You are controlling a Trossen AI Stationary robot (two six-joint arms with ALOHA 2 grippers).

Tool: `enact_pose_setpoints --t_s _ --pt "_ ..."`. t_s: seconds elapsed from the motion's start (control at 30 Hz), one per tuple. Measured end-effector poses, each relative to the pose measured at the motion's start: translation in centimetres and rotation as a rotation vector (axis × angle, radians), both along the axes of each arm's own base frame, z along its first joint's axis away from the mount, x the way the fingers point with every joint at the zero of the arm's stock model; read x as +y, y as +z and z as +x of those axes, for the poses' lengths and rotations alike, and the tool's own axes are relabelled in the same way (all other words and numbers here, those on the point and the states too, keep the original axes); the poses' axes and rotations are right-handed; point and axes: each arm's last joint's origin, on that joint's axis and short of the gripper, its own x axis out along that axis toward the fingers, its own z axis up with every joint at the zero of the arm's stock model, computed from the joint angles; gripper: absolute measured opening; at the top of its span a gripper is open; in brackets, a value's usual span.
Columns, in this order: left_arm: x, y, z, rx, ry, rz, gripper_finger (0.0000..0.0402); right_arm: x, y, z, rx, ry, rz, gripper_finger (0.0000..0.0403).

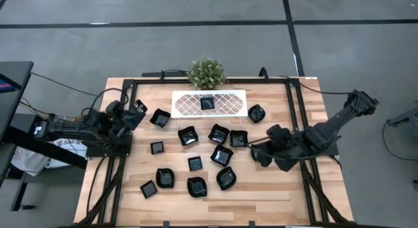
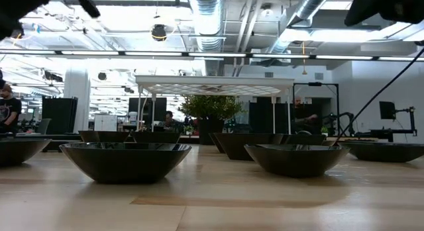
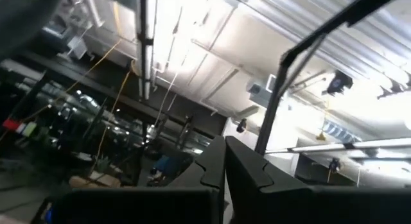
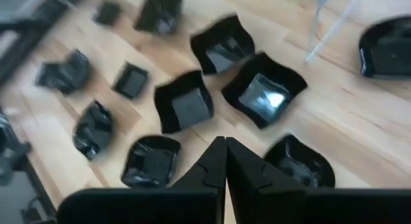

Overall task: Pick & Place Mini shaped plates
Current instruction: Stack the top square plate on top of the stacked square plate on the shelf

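Several mini shaped plates, glossy black, lie spread over the wooden table, among them a square plate (image 1: 157,147), a wavy-edged plate (image 1: 219,133) and a rounded plate (image 1: 196,186). One more plate (image 1: 207,103) sits in the white lattice tray (image 1: 228,104). My right gripper (image 1: 257,153) hovers shut and empty at the right of the cluster. In the right wrist view the right gripper (image 4: 225,146) is above a wavy plate (image 4: 262,97) and a square plate (image 4: 185,108). My left gripper (image 1: 135,114) is raised, shut, at the table's left edge, and in its wrist view the left gripper (image 3: 225,156) points up at the ceiling.
A small green potted plant (image 1: 206,72) stands behind the tray at the table's back edge. A black frame (image 1: 292,104) and cables run along the table's sides. In the low view, plates (image 2: 124,159) fill the foreground, with people in the room far behind.
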Motion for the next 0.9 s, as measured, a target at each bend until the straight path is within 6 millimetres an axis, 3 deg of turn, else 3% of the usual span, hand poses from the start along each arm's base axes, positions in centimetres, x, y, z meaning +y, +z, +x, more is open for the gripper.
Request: enact_pose_setpoints --t_s 0.2,0.57,0.77,0.9 --pt "-1.0 2.3 2.3 0.094 -0.038 0.056 0.0012 -1.3 0.6 -2.2 -0.207 -0.024 -0.048 0.0" --pt "-2.6 4.0 7.6 0.417 -0.111 0.056 0.0012 -4.3 4.0 -5.6 -0.474 0.02 -0.191 0.0" --pt "-2.9 3.4 8.5 0.62 -0.138 0.005 0.0012 -5.0 4.5 -6.6 -0.499 0.037 -0.234 0.0" --pt "-2.8 2.8 8.0 0.704 -0.139 -0.012 0.0012 -5.2 3.6 -6.8 -0.528 0.032 -0.224 0.0"
